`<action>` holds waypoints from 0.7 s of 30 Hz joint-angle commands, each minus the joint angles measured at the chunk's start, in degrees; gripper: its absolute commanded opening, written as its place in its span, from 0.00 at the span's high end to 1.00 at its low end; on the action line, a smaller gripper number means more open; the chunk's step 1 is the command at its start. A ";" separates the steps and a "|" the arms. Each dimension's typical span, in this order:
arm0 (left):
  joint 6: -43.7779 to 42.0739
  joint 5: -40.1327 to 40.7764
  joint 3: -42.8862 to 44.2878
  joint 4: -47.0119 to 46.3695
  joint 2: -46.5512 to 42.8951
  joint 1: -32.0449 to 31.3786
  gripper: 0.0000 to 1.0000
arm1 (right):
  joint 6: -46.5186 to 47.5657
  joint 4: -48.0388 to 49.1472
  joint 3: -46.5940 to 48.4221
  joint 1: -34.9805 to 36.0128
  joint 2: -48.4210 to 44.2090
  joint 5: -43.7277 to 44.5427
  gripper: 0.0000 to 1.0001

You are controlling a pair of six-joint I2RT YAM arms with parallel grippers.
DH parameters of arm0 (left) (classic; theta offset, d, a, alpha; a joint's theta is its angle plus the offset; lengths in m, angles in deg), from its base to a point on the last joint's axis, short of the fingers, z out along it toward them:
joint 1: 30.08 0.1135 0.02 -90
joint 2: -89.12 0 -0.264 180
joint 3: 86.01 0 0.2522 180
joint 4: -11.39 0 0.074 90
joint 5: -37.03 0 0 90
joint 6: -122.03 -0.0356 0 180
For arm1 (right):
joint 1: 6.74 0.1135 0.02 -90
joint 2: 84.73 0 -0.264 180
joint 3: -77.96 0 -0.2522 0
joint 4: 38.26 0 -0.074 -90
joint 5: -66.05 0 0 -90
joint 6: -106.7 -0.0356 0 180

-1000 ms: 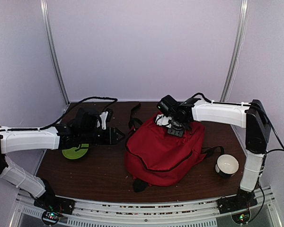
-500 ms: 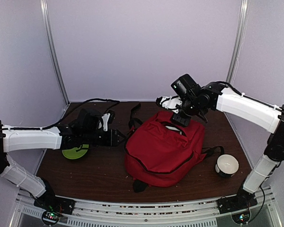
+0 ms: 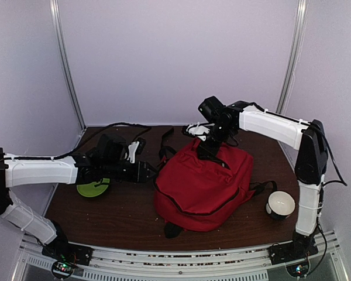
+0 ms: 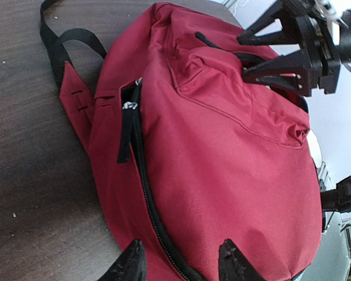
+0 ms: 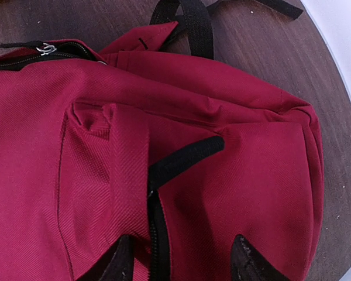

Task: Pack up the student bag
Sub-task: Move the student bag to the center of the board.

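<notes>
Interior of student bag [image 3: 199, 184] hidden; green disc [image 3: 89, 190] half covered.

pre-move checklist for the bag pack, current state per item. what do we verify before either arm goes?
1. Right gripper empty: ok, jaws apart over the backpack, nothing between them.
2. Left gripper hold on the backpack: cannot tell; it straddles the side zipper.
3. Opening ready for loading: ok, the zipper at the top is open.
4. Green disc packed: not ok, lying on the table.
5. White cup packed: not ok, beside the backpack.
6. Straps clear of both grippers: ok.
</notes>
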 commanded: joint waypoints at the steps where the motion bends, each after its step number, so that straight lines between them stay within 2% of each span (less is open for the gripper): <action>1: -1.55 -4.98 2.21 -0.71 3.18 0.37 0.55 | -1.15 -2.21 3.25 -0.62 1.42 -1.68 0.43; 3: -1.58 -7.68 2.60 -1.41 5.08 0.37 0.55 | -0.47 -2.84 3.42 -0.77 1.92 -3.63 0.43; 8: -1.90 -11.17 3.10 -2.81 8.04 -0.27 0.55 | 3.02 -8.08 4.91 -1.17 3.43 -16.54 0.53; 12: -3.14 -12.49 3.69 -2.79 8.64 -1.28 0.55 | 4.23 -9.75 4.25 -1.11 3.54 -19.08 0.57; 16: -3.67 -13.44 3.88 -2.86 9.96 -3.23 0.56 | 4.55 -9.58 3.06 -1.08 3.43 -19.35 0.68; 19: -3.89 -13.32 3.57 -2.86 10.49 -5.18 0.58 | 4.75 -9.06 1.43 -1.01 2.54 -20.41 0.85; 21: -3.63 -13.05 2.97 -3.12 10.11 -6.39 0.60 | 4.67 -8.55 -0.34 -0.58 0.85 -20.99 0.90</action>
